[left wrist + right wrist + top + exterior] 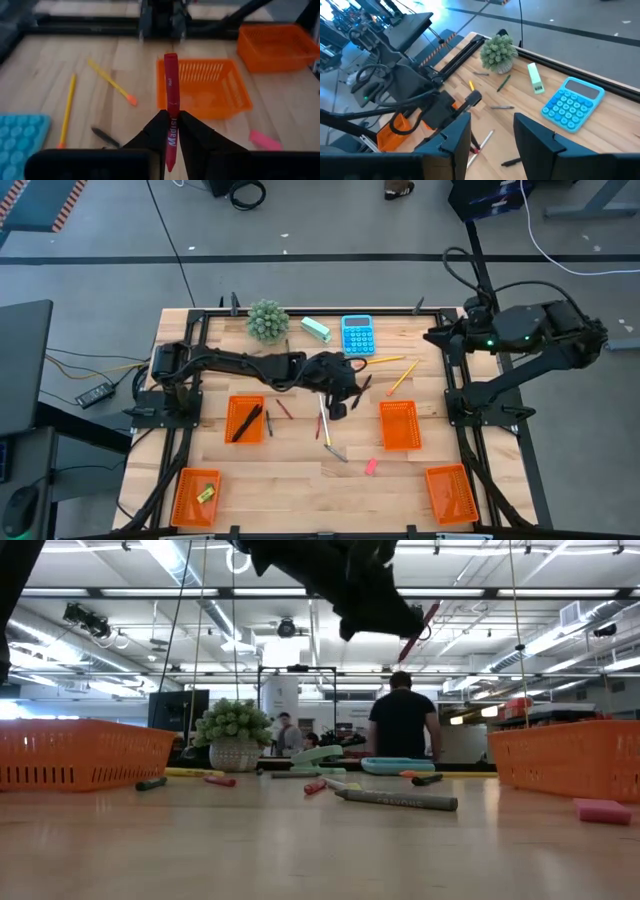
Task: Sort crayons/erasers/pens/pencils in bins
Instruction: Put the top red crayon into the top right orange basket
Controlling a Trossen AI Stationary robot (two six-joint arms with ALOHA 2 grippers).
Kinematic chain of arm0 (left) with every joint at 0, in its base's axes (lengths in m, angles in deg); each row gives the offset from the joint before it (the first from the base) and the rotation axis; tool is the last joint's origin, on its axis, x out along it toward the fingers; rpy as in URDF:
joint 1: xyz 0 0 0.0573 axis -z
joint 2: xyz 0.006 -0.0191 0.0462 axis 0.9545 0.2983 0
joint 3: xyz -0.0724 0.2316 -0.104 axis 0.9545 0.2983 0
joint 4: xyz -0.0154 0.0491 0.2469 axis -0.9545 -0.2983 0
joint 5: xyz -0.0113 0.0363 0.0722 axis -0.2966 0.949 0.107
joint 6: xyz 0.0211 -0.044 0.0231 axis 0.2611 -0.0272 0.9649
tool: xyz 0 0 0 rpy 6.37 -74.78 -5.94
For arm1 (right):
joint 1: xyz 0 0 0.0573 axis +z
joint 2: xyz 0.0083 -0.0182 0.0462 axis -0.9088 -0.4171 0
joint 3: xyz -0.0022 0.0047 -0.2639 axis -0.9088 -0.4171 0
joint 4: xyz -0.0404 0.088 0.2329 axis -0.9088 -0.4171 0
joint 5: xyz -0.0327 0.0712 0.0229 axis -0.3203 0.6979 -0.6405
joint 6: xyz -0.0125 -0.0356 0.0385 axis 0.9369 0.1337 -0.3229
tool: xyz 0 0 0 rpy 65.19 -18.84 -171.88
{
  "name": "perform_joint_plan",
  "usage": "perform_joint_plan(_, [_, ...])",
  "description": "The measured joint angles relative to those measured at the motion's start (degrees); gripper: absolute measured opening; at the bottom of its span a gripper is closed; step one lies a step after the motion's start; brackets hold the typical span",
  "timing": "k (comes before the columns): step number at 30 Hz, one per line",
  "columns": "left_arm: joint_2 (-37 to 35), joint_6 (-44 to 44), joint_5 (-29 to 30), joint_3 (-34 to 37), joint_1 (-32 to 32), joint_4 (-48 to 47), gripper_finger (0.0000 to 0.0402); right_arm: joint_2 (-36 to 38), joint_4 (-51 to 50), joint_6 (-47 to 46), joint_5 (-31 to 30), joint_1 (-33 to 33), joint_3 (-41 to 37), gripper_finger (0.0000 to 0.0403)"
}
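While stretched over mid-table, left gripper (171, 131) clamped on red crayon (171, 95), raised.

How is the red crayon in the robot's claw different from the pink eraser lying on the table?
The red crayon is a long slim stick; the pink eraser is a small stubby block. The crayon is pinched in the left gripper and lifted off the wood, while the eraser lies flat on the table. The crayon is deep red with lettering; the eraser is plain pale pink. Neither is in a bin yet.
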State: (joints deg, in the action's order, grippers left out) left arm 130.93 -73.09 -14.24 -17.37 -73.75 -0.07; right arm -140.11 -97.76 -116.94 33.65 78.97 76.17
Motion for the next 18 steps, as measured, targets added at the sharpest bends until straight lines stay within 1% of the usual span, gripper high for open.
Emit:
perform_joint_plan(6, [0.03, -0.02, 0.52, 0.02, 0.0, 3.09, 0.0042, -0.66, 0.01, -0.86, 0.0, 0.0, 0.0, 0.0154])
perform_joint_plan(13, [0.05, -0.82, 0.65, 0.02, 0.61, 7.55, 0.0053, -1.22, 0.03, -1.02, 0.09, 0.0, 0.0, 0.0154])
perform_joint_plan(16, [0.57, -1.49, 0.77, -1.54, 1.13, 7.36, 0.0048, -1.2, -0.35, -2.01, 0.53, 0.0, 0.0, 0.0154])
perform_joint_plan(18, [1.55, -1.11, 1.12, -3.57, 1.5, 6.76, 0.0043, -1.3, -2.42, -3.46, 2.05, 0.0, 0.0, 0.0154])
